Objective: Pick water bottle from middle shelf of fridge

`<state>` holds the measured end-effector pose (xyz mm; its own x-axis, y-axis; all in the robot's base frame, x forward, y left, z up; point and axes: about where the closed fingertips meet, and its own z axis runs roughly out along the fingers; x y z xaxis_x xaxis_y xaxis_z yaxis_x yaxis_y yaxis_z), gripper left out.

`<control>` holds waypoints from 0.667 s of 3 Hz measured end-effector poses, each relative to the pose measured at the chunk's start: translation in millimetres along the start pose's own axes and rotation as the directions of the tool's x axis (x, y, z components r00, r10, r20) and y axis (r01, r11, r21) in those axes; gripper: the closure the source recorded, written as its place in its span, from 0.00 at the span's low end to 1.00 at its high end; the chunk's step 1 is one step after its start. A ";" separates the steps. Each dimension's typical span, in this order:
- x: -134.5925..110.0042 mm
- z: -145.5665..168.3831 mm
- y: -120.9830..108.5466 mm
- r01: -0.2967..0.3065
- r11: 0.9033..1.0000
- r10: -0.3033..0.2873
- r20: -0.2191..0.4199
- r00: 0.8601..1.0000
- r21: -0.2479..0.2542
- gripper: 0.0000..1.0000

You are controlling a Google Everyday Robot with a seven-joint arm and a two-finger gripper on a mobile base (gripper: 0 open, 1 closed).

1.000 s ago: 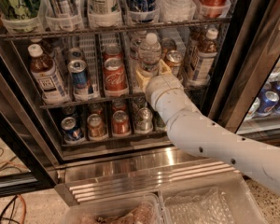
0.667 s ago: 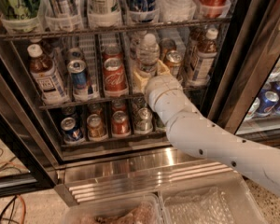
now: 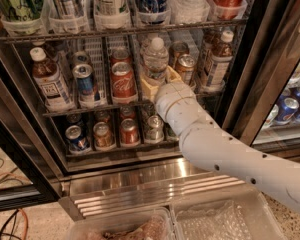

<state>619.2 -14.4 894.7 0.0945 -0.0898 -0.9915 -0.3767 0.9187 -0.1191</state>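
The water bottle (image 3: 155, 59), clear with a white cap, stands on the fridge's (image 3: 242, 91) middle shelf (image 3: 90, 108), right of a red cola can (image 3: 123, 80). My gripper (image 3: 161, 80) reaches into the shelf from the lower right at the end of the white arm (image 3: 225, 151). Its tan fingers (image 3: 148, 86) sit on either side of the bottle's lower part and close on it. The bottle's base is hidden behind the gripper.
Brown-liquid bottles stand at the left (image 3: 49, 81) and right (image 3: 217, 59) of the shelf, with a blue can (image 3: 85, 84) and a can (image 3: 186, 66) beside the bottle. Small cans (image 3: 102, 134) fill the lower rack. A steel base strip (image 3: 140, 179) and clear bins (image 3: 225, 219) lie below.
The gripper and the water bottle have shifted slightly to the left together. The other bottles and cans have not moved.
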 end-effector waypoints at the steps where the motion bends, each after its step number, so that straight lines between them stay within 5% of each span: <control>1: -6.6 -2.0 2.0 0.005 1.000 -0.005 0.010 1.000 -0.006 1.00; 2: -0.4 -2.5 2.8 0.005 1.000 -0.005 0.009 1.000 -0.007 1.00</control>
<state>615.8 -12.7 894.7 0.1049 -0.0907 -0.9903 -0.3823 0.9156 -0.1244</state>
